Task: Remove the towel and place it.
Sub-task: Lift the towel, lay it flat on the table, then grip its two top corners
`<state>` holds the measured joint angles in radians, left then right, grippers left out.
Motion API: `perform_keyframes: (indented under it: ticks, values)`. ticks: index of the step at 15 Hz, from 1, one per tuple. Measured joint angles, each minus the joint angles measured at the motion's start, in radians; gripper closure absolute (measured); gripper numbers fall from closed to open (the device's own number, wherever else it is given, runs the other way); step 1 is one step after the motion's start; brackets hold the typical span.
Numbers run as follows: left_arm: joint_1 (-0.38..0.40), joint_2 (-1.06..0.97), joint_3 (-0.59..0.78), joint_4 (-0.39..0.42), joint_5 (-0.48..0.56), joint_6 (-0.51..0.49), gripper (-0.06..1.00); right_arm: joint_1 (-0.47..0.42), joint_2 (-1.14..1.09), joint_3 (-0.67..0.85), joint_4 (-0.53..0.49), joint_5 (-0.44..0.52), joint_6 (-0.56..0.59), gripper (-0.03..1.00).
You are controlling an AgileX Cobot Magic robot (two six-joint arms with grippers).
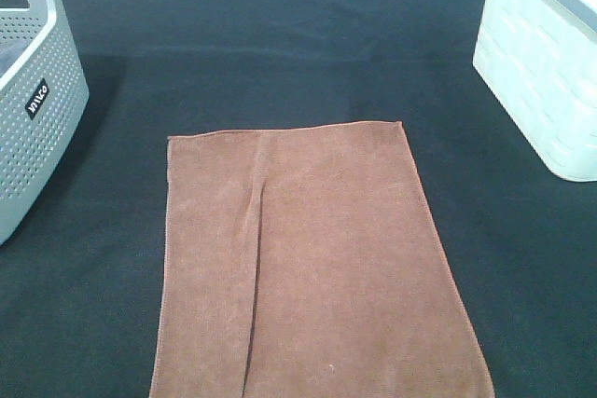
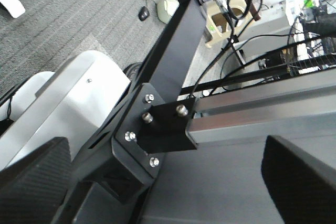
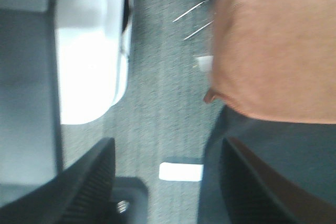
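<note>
- Exterior view, 9 o'clock: a grey perforated basket (image 1: 37, 109) stands on the black table cloth (image 1: 280, 44). It is partly cut by the picture's edge and carries a dark label with white lettering on its wall.
- Exterior view, centre down to 6 o'clock: the towel (image 1: 326, 258), rust-brown, lies spread flat on the cloth. Its far edge runs straight across the middle of the table, and its near end passes out of the picture at 6 o'clock. One lengthwise crease (image 1: 256, 277) runs left of its middle. The towel is well apart from both baskets.
- Exterior view, 2 o'clock: a white basket (image 1: 541, 72) with a woven-pattern wall stands on the cloth, cut by the picture's edge.
- Exterior view: neither gripper appears.
- Left wrist view: the left gripper (image 2: 164, 145) has its jaws spread wide, one finger (image 2: 37, 182) at each side, with nothing between them. Beyond the gap are a black bolted bracket (image 2: 163, 124), a grey metal rail (image 2: 262, 114) and grey carpet floor (image 2: 52, 24). The towel does not show here, so its place relative to these jaws cannot be told.
- Right wrist view, blurred: the right gripper (image 3: 167, 142) also has its jaws apart and grips nothing; carpet shows through the gap.
- Right wrist view: the towel lies outside that gap, past one finger (image 3: 247, 187) and ahead of its tip, resting on the dark cloth with its edge just beside the table's border. No contact between towel and finger is visible.
</note>
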<state>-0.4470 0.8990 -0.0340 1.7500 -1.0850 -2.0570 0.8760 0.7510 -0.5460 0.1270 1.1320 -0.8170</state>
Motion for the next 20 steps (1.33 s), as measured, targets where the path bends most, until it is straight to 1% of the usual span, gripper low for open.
perform_keyframes:
  ticks: [3,4,6,7,9,12,13,15,17,18,19,20]
  values:
    - [-0.001,0.000,-0.072,0.001,0.103,-0.004,0.04,0.000,0.000,0.000,-0.063,-0.079,0.003,0.42]
    - [-0.001,0.000,-0.134,0.000,0.192,-0.004,0.04,0.000,0.000,0.000,-0.109,-0.117,0.004,0.42]
    - [-0.001,0.000,-0.212,-0.001,0.320,0.001,0.06,0.000,0.000,0.000,-0.181,-0.176,0.026,0.42]
    - [-0.001,0.000,-0.248,-0.001,0.410,0.015,0.06,0.000,0.000,0.000,-0.229,-0.217,0.055,0.42]
    - [-0.001,0.000,-0.309,-0.003,0.616,0.078,0.06,0.000,0.000,0.000,-0.339,-0.298,0.143,0.42]
    - [-0.001,0.000,-0.401,-0.004,0.975,0.197,0.07,0.000,0.000,0.000,-0.527,-0.442,0.286,0.42]
    - [-0.001,0.000,-0.401,-0.004,0.975,0.197,0.07,0.000,0.000,0.000,-0.527,-0.442,0.286,0.42]
    - [-0.001,0.000,-0.465,-0.005,1.228,0.315,0.09,0.000,0.000,0.003,-0.678,-0.552,0.383,0.42]
    - [-0.001,0.000,-0.518,-0.007,1.477,0.426,0.10,0.000,0.000,0.003,-0.842,-0.647,0.523,0.42]
    - [-0.001,0.000,-0.544,-0.008,1.592,0.478,0.11,0.000,0.000,0.003,-0.950,-0.672,0.626,0.42]
    - [-0.001,0.009,-0.579,-0.014,1.711,0.551,0.12,0.000,0.000,0.003,-1.069,-0.676,0.740,0.42]
    - [-0.001,0.024,-0.625,-0.038,1.801,0.636,0.13,0.000,0.000,0.003,-1.184,-0.671,0.878,0.42]
